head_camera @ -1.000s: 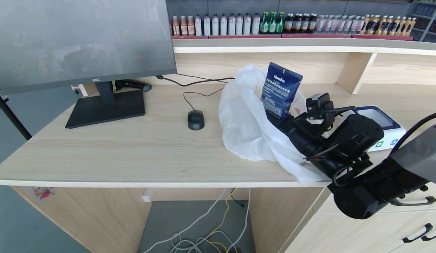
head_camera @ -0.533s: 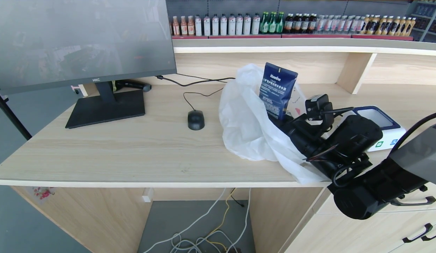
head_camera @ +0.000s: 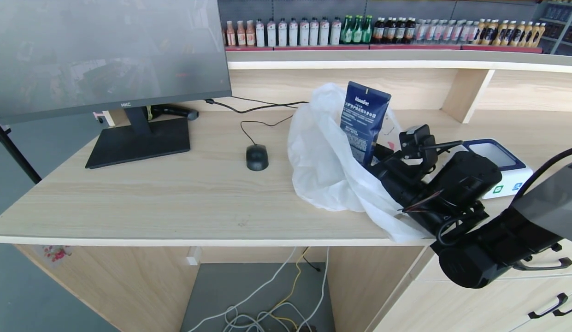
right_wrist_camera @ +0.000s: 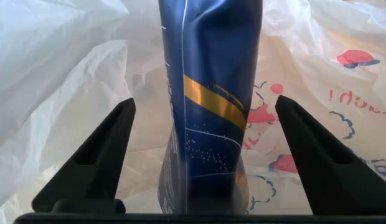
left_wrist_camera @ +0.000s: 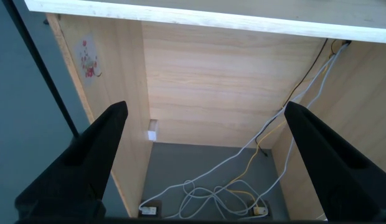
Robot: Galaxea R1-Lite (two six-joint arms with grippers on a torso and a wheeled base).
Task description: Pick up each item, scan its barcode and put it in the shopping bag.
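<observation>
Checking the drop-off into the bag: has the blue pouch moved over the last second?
Yes, slightly. The blue pouch has shifted a little to the robot's left, toward the computer mouse, which lies unmoved on the counter.

Blue pouch [head_camera: 365, 121] upright in white bag [head_camera: 325, 175], R claw [head_camera: 376, 162] at its base.

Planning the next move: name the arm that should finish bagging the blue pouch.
Right. The right gripper sits open around the blue pouch, which stands inside the shopping bag. The left gripper hangs below the counter, pointing at floor cables.
</observation>
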